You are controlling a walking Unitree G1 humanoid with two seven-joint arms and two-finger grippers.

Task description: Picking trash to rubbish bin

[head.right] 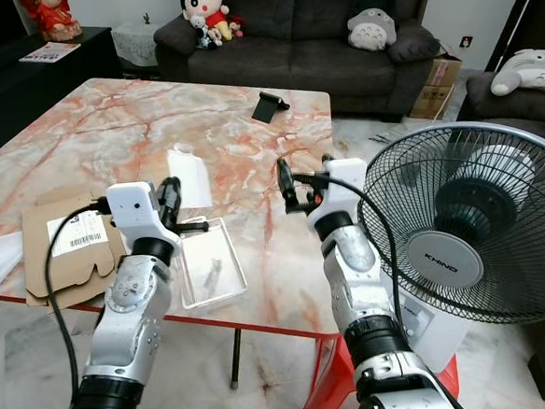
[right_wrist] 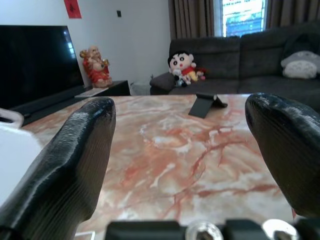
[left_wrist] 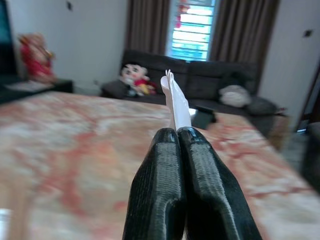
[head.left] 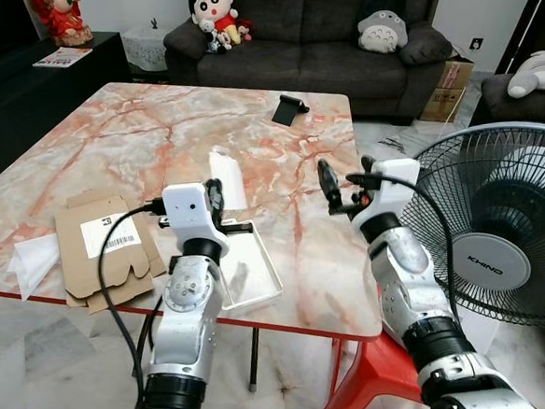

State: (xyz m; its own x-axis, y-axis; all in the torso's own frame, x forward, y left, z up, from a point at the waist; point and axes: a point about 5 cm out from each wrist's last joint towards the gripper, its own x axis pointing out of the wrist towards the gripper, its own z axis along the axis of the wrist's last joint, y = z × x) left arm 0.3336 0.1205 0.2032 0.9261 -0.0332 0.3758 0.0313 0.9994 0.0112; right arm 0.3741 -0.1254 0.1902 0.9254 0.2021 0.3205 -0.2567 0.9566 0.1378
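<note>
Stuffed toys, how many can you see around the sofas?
3, possibly more small ones hidden: a cartoon boy doll on the sofa's left end, a grey round plush at its right, a white plush on the side seat.

Marble table [head.left: 154,119] w/ cardboard [head.left: 103,249], white tray [head.left: 254,271], phone stand [head.left: 288,109].

Camera placement: one stereo head pair, one camera on each wrist.

The pink-veined marble table [head.left: 155,128] is viewed from above and in front by both eye views, looking forward and down; the dark grey fabric sofa [head.right: 317,33] is shared at the far side. Each wrist view is taken low, close along its black fingers [left_wrist: 175,190], facing the same sofa across the tabletop; the black folded stand [right_wrist: 205,106] is seen in the right wrist view and in both eye views.
</note>
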